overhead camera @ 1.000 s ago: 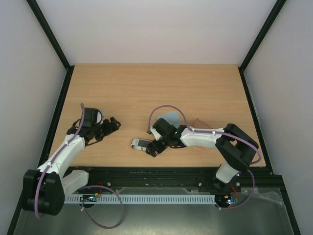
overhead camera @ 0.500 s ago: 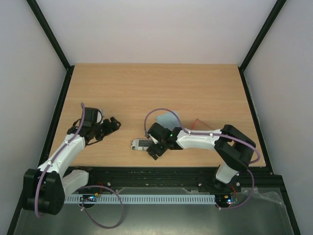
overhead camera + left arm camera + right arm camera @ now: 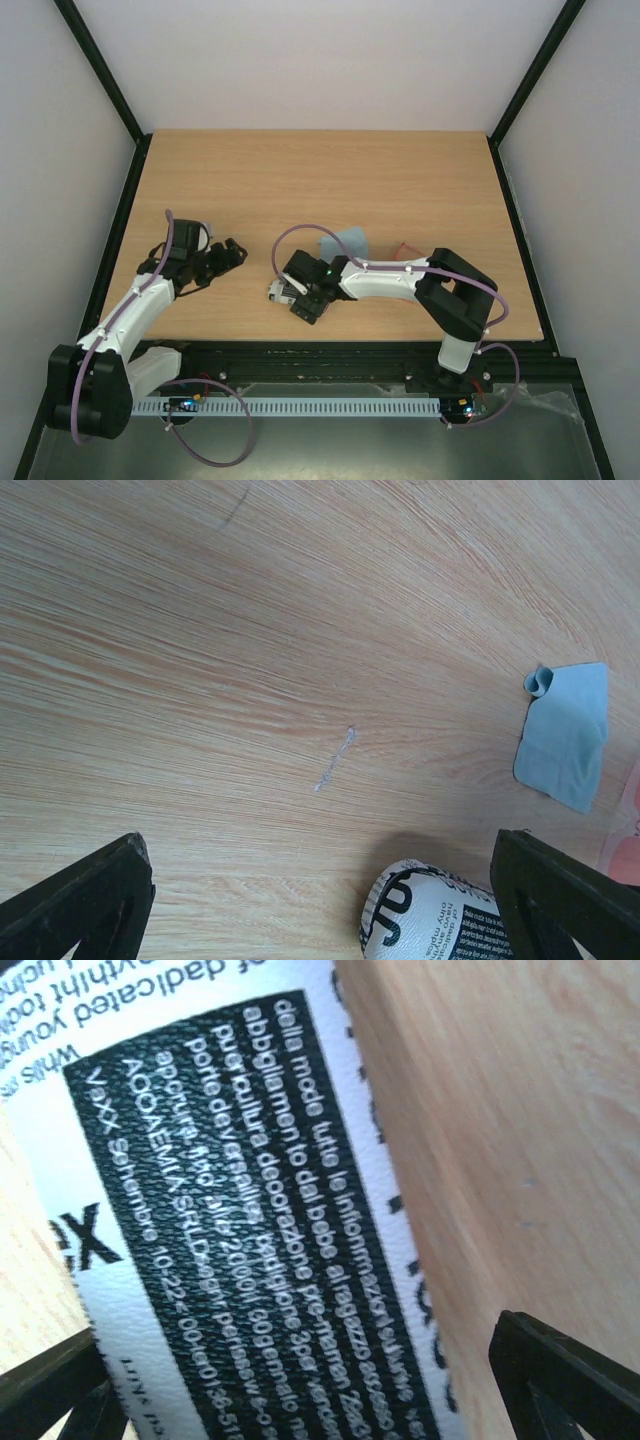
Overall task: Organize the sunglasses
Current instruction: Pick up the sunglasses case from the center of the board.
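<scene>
The sunglasses [image 3: 405, 248] have a thin red-orange frame and lie on the table behind and partly under the right arm's forearm. A pink sliver of them shows at the right edge of the left wrist view [image 3: 630, 832]. The grey-white printed case [image 3: 283, 291] lies near the front edge; its end shows in the left wrist view [image 3: 440, 920], and it fills the right wrist view [image 3: 250, 1190]. My right gripper [image 3: 308, 302] is open, low over the case [image 3: 300, 1380], with a finger on each side of it. My left gripper [image 3: 228, 254] is open and empty [image 3: 320, 880], left of the case.
A light blue cloth [image 3: 345, 240] lies just behind the right gripper, with one corner curled; it also shows in the left wrist view [image 3: 565, 735]. The table's front edge [image 3: 330, 342] runs close below the case. Black posts stand at the table's side edges.
My right gripper has moved left along the case towards its left end. The case, cloth and sunglasses have barely moved. The left arm has not moved.
</scene>
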Motion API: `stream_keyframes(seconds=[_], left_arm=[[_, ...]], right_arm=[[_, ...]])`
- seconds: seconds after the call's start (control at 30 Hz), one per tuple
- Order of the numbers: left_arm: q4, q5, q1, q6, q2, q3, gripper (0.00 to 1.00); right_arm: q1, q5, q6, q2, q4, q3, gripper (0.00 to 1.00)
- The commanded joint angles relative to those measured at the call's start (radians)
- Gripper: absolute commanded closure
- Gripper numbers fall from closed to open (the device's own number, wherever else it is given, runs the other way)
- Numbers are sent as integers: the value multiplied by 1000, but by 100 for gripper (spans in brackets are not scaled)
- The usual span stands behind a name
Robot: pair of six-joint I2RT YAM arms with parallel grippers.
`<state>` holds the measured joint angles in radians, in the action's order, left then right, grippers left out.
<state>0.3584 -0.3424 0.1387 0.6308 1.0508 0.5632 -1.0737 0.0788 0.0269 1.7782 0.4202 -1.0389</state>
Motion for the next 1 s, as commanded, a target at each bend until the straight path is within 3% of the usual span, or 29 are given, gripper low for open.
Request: stream_keyframes(seconds=[0.0,0.4,0.63,0.8,0.97], left_arm=[[3,12,-5,-13,-15,-10,6],[-50,-2,-5,24,-79,-13,6],[-154,-46,-5,63,-100,21,5],[-252,-157,-1,89,-127,15,4],[-407,-253,39,149,-210,-2,1]], right_arm=[[-9,13,45,22,61,-4,8],[-1,58,-48,-82,-49,47,40],[144,269,-224,-191,-278,100,46],[221,403,-369,-264,-389,110,46],[328,612,-640,-336,-636,173,46]])
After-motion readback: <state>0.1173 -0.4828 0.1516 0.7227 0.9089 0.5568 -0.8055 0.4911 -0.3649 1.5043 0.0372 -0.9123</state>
